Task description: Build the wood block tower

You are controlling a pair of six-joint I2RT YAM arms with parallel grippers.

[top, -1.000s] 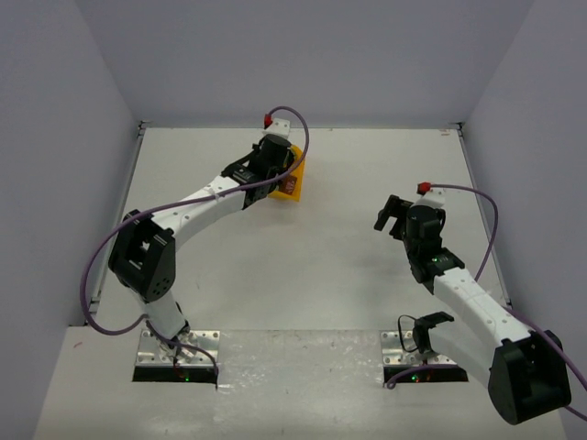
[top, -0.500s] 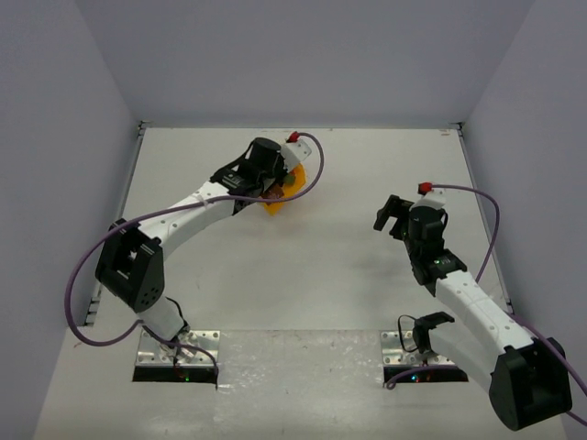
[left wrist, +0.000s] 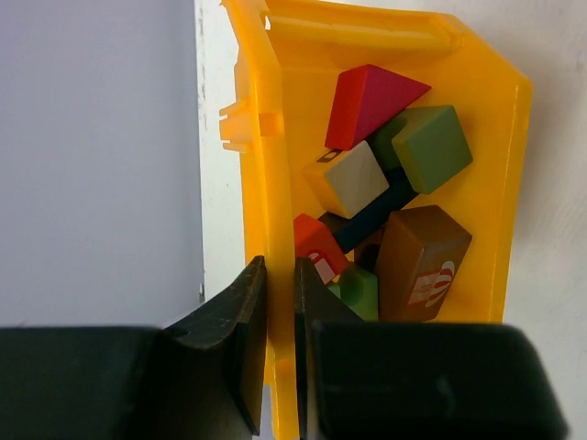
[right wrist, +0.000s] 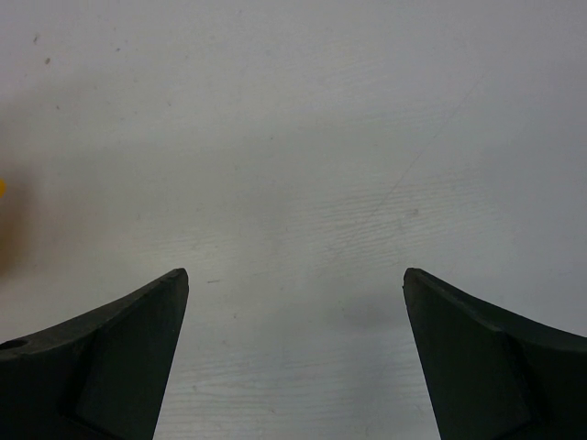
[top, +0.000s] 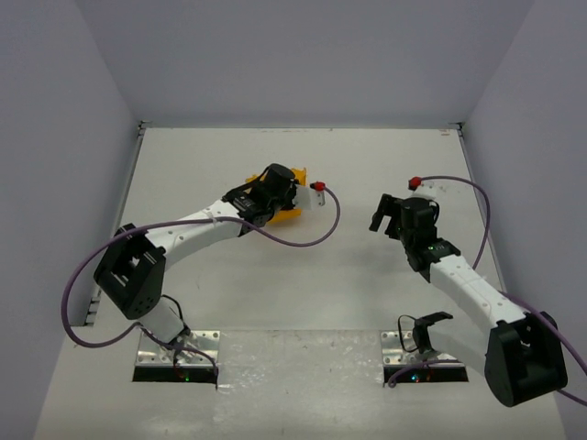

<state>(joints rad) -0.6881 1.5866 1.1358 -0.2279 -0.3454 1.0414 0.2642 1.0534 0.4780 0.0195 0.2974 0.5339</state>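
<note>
Several blocks (left wrist: 390,197), red, green, cream, brown, jumbled in yellow bin (left wrist: 497,137).

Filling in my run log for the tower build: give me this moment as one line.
left gripper: shut on yellow bin wall | blocks: loose inside bin, none stacked | right gripper: open, empty, above table

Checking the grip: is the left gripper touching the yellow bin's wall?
Touching. The left wrist view shows the left gripper pinching the yellow bin by its wall, one finger each side.
</note>
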